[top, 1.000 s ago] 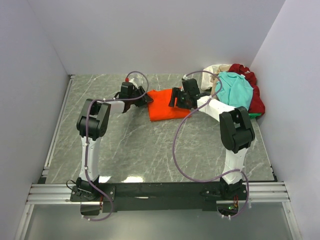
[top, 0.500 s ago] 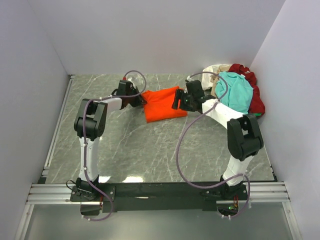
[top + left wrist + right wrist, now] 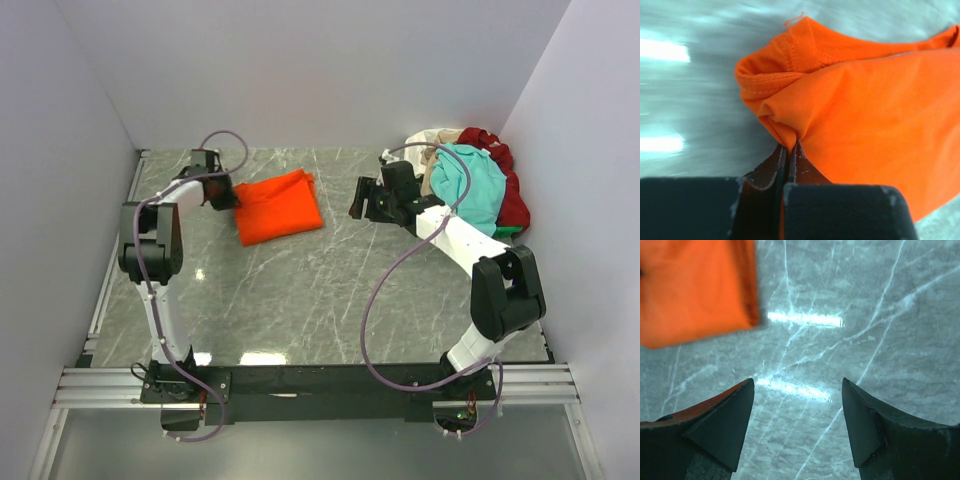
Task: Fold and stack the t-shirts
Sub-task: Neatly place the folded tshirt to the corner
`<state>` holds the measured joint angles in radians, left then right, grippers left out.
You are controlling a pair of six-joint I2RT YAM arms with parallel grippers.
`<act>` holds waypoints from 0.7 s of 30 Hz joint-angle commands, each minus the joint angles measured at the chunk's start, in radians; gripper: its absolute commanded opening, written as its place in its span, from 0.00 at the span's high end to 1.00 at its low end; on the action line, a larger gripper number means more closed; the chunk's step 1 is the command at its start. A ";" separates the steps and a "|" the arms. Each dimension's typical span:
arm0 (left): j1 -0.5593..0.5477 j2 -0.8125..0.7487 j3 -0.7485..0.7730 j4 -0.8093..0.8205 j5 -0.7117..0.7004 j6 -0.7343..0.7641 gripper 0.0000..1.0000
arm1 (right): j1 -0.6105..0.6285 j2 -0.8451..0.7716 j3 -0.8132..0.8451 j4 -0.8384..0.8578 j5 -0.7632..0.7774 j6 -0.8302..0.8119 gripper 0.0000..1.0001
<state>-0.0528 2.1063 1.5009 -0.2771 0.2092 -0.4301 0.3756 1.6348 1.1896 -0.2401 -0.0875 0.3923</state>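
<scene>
I see the grey marble tabletop (image 3: 300,290) carrying several t-shirts heaped together behind my right end effector (image 3: 797,385), among them a teal t-shirt (image 3: 470,185) draped over a dark red t-shirt (image 3: 512,205) and a cream t-shirt (image 3: 430,140). The folded orange t-shirt (image 3: 278,205) lies flat directly ahead of my left end effector (image 3: 788,152), whose jaws are pressed together on a pinch of cloth near its hemmed edge. My right end effector hangs with jaws spread apart over bare marble, the orange t-shirt ahead to its left, not touching.
</scene>
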 commanded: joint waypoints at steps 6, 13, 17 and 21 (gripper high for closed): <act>0.168 -0.091 0.035 -0.086 -0.160 0.099 1.00 | 0.003 -0.104 -0.059 0.024 -0.030 -0.029 0.23; 0.249 -0.054 0.143 -0.085 -0.209 0.122 1.00 | 0.003 -0.127 -0.081 0.036 -0.070 -0.033 0.23; 0.277 -0.042 0.173 -0.068 -0.320 0.134 1.00 | 0.005 -0.132 -0.088 0.039 -0.075 -0.038 0.23; 0.333 -0.034 0.200 -0.057 -0.317 0.117 1.00 | 0.003 -0.136 -0.097 0.041 -0.074 -0.041 0.23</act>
<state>0.2417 2.0804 1.6543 -0.3630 -0.0658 -0.3260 0.3752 1.5414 1.1027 -0.2276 -0.1520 0.3706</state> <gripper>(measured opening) 0.026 0.773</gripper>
